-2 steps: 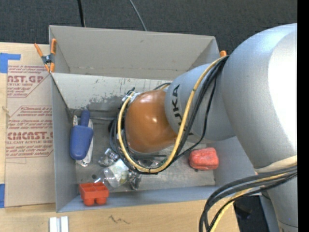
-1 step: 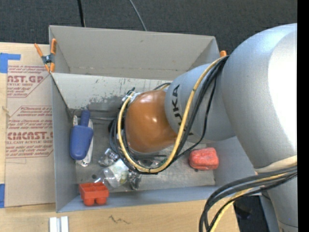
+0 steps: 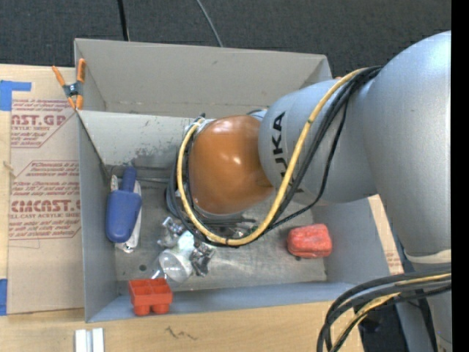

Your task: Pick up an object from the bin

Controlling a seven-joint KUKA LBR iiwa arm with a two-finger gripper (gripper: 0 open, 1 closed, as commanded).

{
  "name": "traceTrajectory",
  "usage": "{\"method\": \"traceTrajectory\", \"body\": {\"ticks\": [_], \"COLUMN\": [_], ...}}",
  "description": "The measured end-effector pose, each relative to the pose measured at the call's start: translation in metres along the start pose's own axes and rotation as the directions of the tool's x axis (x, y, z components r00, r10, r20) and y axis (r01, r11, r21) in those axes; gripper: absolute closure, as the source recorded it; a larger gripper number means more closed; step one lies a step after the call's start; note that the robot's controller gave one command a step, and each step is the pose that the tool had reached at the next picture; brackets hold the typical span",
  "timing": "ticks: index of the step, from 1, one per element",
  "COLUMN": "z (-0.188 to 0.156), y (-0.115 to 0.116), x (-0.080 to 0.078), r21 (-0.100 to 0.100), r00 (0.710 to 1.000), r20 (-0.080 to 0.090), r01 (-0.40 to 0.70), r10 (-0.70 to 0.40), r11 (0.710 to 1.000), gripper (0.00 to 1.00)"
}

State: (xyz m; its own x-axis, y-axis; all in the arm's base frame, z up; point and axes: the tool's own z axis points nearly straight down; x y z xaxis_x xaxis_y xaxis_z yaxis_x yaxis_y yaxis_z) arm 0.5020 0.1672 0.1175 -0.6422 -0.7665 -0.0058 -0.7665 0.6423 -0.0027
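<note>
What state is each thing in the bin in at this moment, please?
Blue brush: lying flat along the left wall, untouched.
Red block: lying at the front wall, near the left corner.
Red lump: lying alone on the floor, right side.
Clear heap: piled in the middle, partly hidden under the arm.
Arm: reached into the bin, wrist over the middle.

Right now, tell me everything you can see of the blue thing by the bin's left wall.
The blue thing looks like smooth plastic: a broad, rounded body that narrows to a short stub pointing toward the far wall. A pale, whitish part shows along its lower right edge. It lies lengthwise on the floor of the bin, close beside the left wall; whether it touches that wall cannot be told. Nothing lies on top of it, and it sits apart from the other loose things.
</note>
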Motion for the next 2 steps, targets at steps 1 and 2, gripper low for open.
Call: {"method": "traceTrajectory", "body": {"ticks": [1,2], "z": [-0.047,-0.086], "y": [0.006,-0.005], "x": [0.008,0.005], "r21": [-0.004,-0.005], "r00": [0.999,1.0], "r20": [-0.006,-0.006], "r01": [-0.038,-0.004], "r10": [0.038,0.004], "r11": [0.999,1.0], "gripper": [1.0,1.0]}}
